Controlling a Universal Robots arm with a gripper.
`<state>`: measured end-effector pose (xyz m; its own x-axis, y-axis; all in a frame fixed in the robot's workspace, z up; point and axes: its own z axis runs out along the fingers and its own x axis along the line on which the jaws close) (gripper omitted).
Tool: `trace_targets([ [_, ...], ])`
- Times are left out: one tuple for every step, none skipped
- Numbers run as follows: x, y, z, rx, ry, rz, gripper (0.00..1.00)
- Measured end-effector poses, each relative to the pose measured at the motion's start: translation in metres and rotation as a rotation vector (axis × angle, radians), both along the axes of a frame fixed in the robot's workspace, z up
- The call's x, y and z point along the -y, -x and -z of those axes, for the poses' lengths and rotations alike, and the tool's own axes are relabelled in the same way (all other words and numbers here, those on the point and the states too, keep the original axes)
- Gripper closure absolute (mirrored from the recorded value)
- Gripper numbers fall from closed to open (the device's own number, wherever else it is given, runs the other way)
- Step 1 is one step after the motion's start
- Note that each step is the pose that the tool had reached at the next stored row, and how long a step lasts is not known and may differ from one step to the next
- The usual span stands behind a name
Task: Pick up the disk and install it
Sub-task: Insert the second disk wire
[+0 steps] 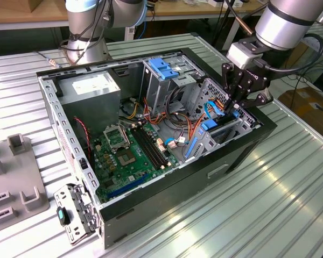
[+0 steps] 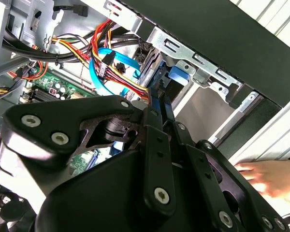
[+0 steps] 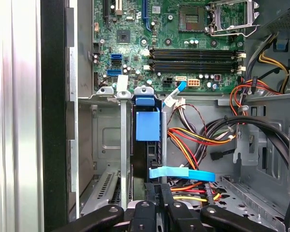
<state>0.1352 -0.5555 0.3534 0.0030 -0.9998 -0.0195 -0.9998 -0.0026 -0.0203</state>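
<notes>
- The gripper [image 1: 238, 109] hangs over the case's [image 1: 151, 201] drive bay, at the end of the case on the exterior view's right. Its fingers [image 3: 159, 203] are pressed close together, pinching the upper edge of the disk [image 3: 147, 126].
- The disk stands on edge in a narrow slot of the bay, so I see only its thin side and blue frame. Judging by that, its long axis runs down into the bay and its broad faces lie against the slot's metal walls.
- I'd say it is held by the top edge so it can slide straight along the guides; it looks most of the way in, though whether it is fully seated I cannot tell.
- A blue ribbon cable [image 3: 182, 173] crosses just beside the fingers, with red, yellow and orange wires [image 3: 195, 140] bundled next to the bay.
- In the second wrist view a person's hand [image 2: 270, 176] rests on the table [image 1: 290, 183] outside the case wall.
- Farther in, the motherboard [image 1: 130, 157] covers the case floor.
- Beyond it, near the far wall, sit a grey box [image 1: 91, 88] and a blue bracket [image 1: 164, 68] atop another cage.
</notes>
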Motion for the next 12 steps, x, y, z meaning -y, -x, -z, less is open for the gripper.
trace_targets([
  [0.0000, 0.0000, 0.0000, 0.0000, 0.0000, 0.000, 0.84],
  [0.0000, 0.0000, -0.0001, 0.0000, 0.0000, 0.000, 0.84],
  [0.0000, 0.0000, -0.0001, 0.0000, 0.0000, 0.000, 0.84],
  [0.0000, 0.0000, -0.0001, 0.0000, 0.0000, 0.000, 0.84],
  [0.0000, 0.0000, 0.0000, 0.0000, 0.0001, 0.000, 0.84],
  [0.0000, 0.0000, 0.0004, 0.0001, -0.0034, 0.000, 0.84],
  [0.0002, 0.0000, 0.0007, 0.0000, -0.0046, 0.000, 0.84],
  [0.0005, 0.0000, 0.0009, 0.0000, -0.0052, 0.000, 0.84],
  [0.0005, 0.0000, 0.0009, 0.0000, -0.0053, 0.001, 0.84],
  [0.0005, 0.0000, 0.0010, 0.0000, -0.0055, 0.001, 0.84],
  [0.0006, 0.0000, 0.0011, 0.0000, -0.0057, 0.001, 0.84],
  [0.0006, 0.0000, 0.0011, 0.0000, -0.0055, 0.002, 0.84],
])
